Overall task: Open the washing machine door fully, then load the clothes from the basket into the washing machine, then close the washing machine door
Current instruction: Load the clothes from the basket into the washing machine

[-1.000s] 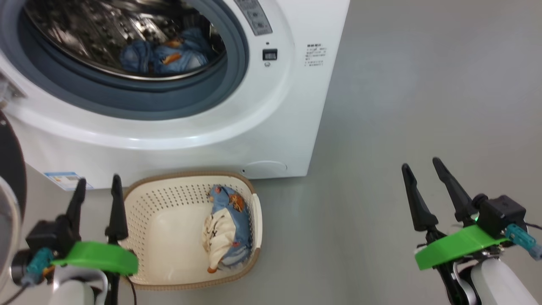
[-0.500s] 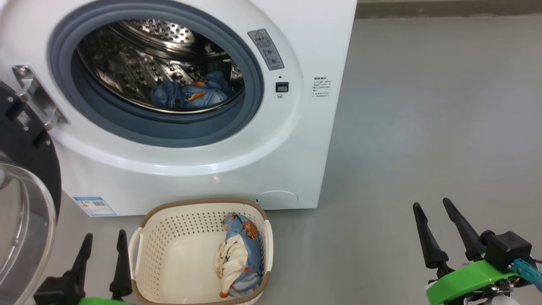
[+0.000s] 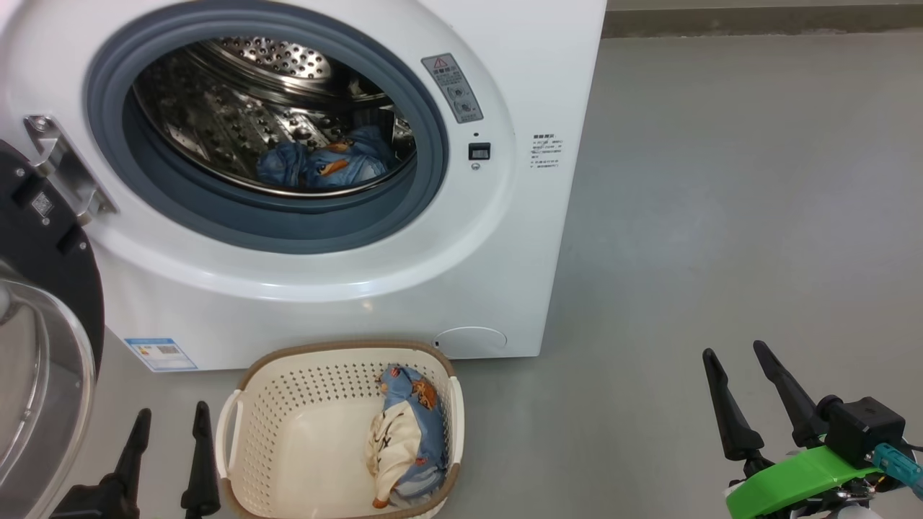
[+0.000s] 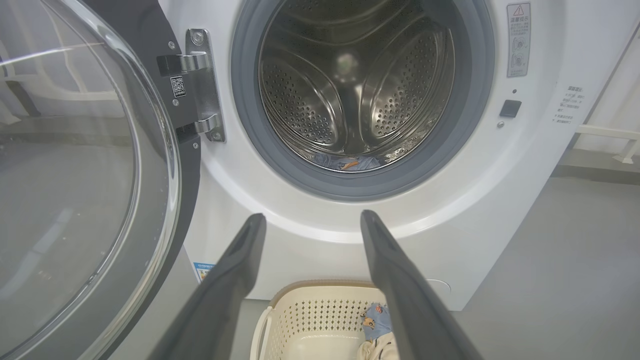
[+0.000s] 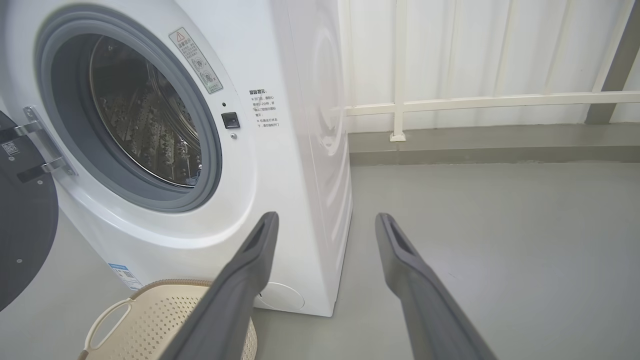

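**Hovering empty, one garment loaded**

Left gripper [image 3: 171, 411] and right gripper [image 3: 734, 350] hang with jaws spread. Just right of the left one, a cream perforated plastic basket [image 3: 339, 347] holds one light-blue printed garment [image 3: 407, 425]. Beyond, the white front-loading washing machine [image 3: 461, 274], its black-rimmed round door [image 3: 50, 238] open leftward, holds a second garment [image 3: 324, 164].

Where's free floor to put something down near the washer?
Free: the grey floor right of the washing machine, up to the right gripper; also the basket's left half. Crowded: lower left, among the open door, left gripper and basket.
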`<state>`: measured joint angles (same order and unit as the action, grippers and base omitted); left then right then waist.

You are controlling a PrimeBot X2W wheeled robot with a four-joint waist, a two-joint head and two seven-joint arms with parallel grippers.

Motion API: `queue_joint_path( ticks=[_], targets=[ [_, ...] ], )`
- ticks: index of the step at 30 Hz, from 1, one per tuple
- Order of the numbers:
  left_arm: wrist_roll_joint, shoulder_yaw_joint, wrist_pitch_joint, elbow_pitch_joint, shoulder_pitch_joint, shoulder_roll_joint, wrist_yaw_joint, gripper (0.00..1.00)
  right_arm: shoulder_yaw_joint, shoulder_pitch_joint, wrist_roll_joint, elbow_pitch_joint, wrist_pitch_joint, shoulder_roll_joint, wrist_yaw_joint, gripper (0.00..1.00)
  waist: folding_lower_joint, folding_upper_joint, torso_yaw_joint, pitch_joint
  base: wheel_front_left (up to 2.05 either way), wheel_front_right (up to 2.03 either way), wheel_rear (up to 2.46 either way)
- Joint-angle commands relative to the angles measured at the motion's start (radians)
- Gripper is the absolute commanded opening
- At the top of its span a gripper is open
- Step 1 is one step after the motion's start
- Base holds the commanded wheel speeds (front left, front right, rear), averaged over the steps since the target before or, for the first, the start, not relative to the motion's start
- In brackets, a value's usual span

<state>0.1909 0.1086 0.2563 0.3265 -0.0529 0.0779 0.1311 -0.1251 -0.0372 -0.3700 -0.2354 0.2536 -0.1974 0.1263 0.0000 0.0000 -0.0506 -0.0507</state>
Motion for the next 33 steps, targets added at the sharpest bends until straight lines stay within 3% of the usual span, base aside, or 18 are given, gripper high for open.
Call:
queue_joint_path(
  ticks=[1,18,33],
  targets=[
    [-0.003,0.036,0.005,-0.031,-0.009,0.014,0.0,1.0,-0.02,-0.015,-0.003,0.026,0.008,-0.019,0.004,1.0,0.0,0.0,-0.002,-0.003,0.0,0.0,0.0],
    [0.034,0.013,0.006,0.027,-0.053,0.016,0.0,1.0,-0.015,-0.071,-0.002,0.041,0.008,-0.001,0.004,1.0,0.0,0.0,-0.027,-0.09,0.0,0.0,0.0],
    [0.154,-0.116,0.006,0.327,-0.259,0.07,0.0,1.0,0.006,-0.223,0.026,0.072,0.008,0.075,0.004,1.0,0.0,0.0,-0.078,-0.304,0.0,0.0,0.0]
  ],
)
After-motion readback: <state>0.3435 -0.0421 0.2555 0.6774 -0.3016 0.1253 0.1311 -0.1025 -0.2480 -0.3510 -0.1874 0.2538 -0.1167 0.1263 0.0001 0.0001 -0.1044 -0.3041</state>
